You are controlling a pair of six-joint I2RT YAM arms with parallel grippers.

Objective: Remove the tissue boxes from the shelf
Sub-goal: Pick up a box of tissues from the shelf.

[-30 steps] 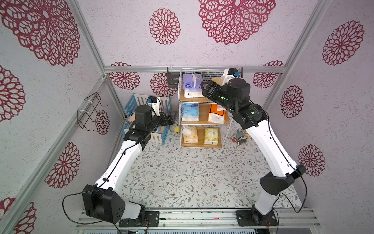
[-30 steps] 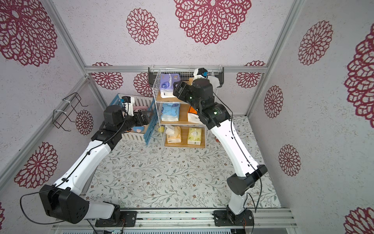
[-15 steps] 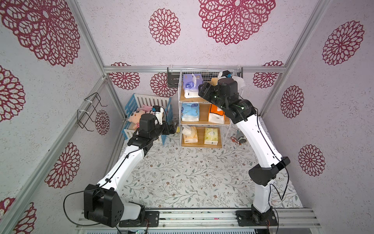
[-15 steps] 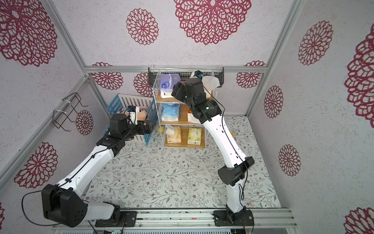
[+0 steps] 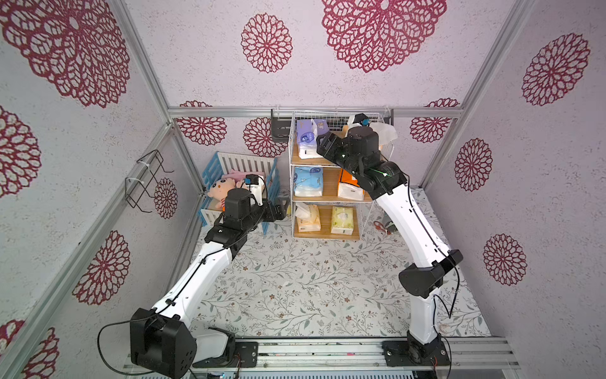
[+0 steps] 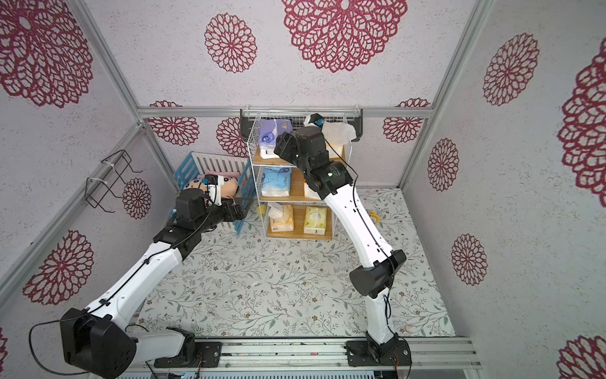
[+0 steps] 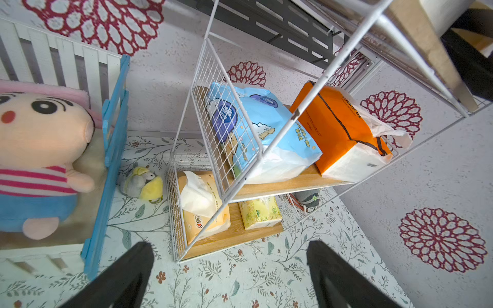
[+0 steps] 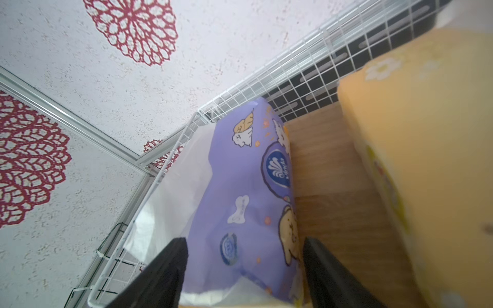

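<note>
The shelf (image 5: 331, 183) holds six tissue boxes, two per tier. My right gripper (image 8: 244, 240) is open at the top tier, one finger on each side of the purple pack (image 8: 248, 186), which fills the gap between them. The yellow-orange pack (image 8: 426, 160) lies beside it. On the middle board are the light blue pack (image 7: 261, 128) and the orange-and-white pack (image 7: 341, 128). The bottom board carries the cream-yellow pack (image 7: 202, 210), tissue sticking out, and the pale green pack (image 7: 258, 213). My left gripper (image 7: 230, 244) hangs open over the floor by the shelf's lower left corner.
A blue-and-white crib (image 5: 236, 167) with a plush doll (image 7: 40, 133) stands left of the shelf, close to my left arm. A small yellow-grey toy (image 7: 141, 182) lies between crib and shelf. A black wire rack (image 5: 144, 183) hangs on the left wall.
My right gripper has slid left along the top tier onto the purple pack, and its jaws have narrowed a little. My left gripper has dropped from the crib toward the shelf's foot.
</note>
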